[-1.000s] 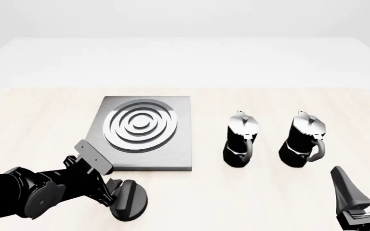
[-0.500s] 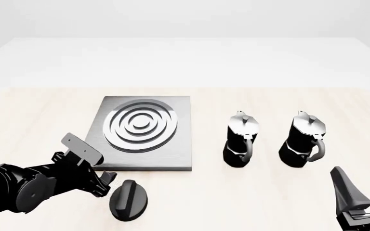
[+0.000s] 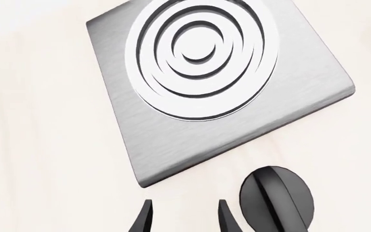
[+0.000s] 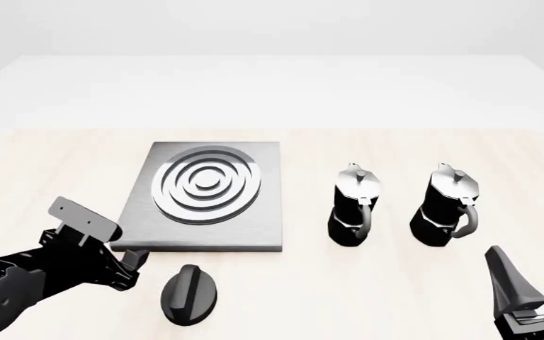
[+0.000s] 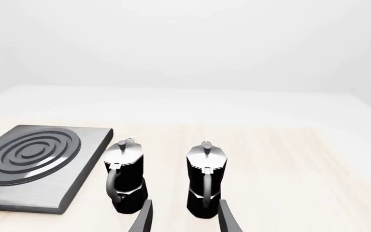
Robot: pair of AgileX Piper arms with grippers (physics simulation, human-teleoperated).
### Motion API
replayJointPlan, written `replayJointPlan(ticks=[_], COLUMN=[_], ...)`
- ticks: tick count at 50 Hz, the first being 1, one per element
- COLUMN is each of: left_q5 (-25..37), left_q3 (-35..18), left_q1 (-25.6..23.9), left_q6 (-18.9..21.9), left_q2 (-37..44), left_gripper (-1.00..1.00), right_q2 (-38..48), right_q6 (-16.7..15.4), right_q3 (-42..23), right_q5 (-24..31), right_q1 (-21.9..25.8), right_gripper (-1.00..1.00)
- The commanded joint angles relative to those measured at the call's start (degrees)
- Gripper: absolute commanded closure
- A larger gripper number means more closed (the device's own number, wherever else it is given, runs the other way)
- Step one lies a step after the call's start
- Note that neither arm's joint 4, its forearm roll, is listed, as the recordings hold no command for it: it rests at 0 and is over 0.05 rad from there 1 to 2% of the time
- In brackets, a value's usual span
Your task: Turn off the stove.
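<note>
The stove (image 4: 253, 227) is a square grey metal slab with silver burner rings, left of the table's middle. Its round black knob (image 4: 190, 295) lies on the table just in front of the slab, its raised bar pointing roughly away from me. My left gripper (image 4: 132, 265) is open and empty, a little to the left of the knob and apart from it. In the left wrist view the knob (image 3: 277, 198) lies beside the open left gripper (image 3: 184, 220), with the slab (image 3: 172, 140) beyond. My right gripper (image 4: 537, 280) is open and empty at the front right.
Two black-and-silver moka pots (image 4: 355, 205) (image 4: 447, 205) stand upright to the right of the stove. They also show in the right wrist view (image 5: 124, 174) (image 5: 205, 179), ahead of the right gripper (image 5: 184, 217). The pale wooden table ends at a white far edge.
My left gripper was around the knob one second ago. It has let go and drawn back to the left. The right arm has not moved.
</note>
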Motion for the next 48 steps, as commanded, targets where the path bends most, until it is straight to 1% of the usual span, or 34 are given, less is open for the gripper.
replayJointPlan(ticks=[1,3,9,10,11,15,20,27,29,33,35,38,40,42,45,48], left_q5=[6.58,7.77,13.68,14.57,16.38,20.32,23.58,29.29,29.78,32.04,33.82,36.51,38.96,39.58,41.6,43.48], left_q3=[0.21,0.3,-1.11,-1.45,-2.0,-3.37,-4.42,-5.5,-5.81,-6.03,-6.75,-7.53,-8.66,-8.7,-9.8,-11.26], left_q1=[0.1,0.23,0.61,0.46,0.32,0.38,1.56,2.39,3.22,2.97,2.54,2.83,1.96,2.78,2.77,2.62], left_q6=[-3.97,-3.04,-4.18,-4.96,-4.88,-4.39,-4.24,-5.06,-5.34,-5.78,-7.23,-7.53,-9.03,-8.11,-8.05,-8.85], left_q2=[-10.66,-12.01,-19.0,-20.11,-22.15,-25.99,-29.71,-36.73,-37.27,-39.71,-41.42,-44.03,-46.64,-47.02,-48.37,-49.58], left_gripper=[-1.0,-1.0,-1.0,-1.0,-1.0,-1.0,-1.0,-1.0,-1.0,-1.0,-1.0,-1.0,-1.0,-1.0,-1.0,-1.0], right_q2=[-0.02,-0.32,-0.9,-1.39,-1.31,-1.81,-1.87,-1.91,-1.96,-2.06,-2.0,-2.0,-1.91,-1.7,-1.74,-1.55], right_q6=[-0.16,-0.22,-0.53,-0.6,-0.67,-0.89,-1.04,-1.13,-1.21,-1.41,-1.47,-1.63,-1.72,-1.79,-1.8,-1.86], right_q3=[0.0,0.0,0.0,0.0,0.0,-0.02,-0.02,-0.01,0.0,0.0,0.0,0.0,0.0,0.0,-0.01,-0.01], right_q5=[0.03,0.35,0.91,1.38,1.3,1.65,1.57,1.74,1.81,1.88,1.82,1.81,1.73,1.53,1.52,1.28], right_q1=[0.13,0.25,0.48,0.53,0.56,0.28,0.03,-0.33,-0.32,-0.36,-0.4,-0.27,-0.08,-0.05,0.02,0.04], right_gripper=[-1.0,-1.0,-1.0,-1.0,-1.0,-1.0,-1.0,-1.0,-1.0,-1.0,-1.0,-1.0,-1.0,-1.0,-1.0,-1.0])
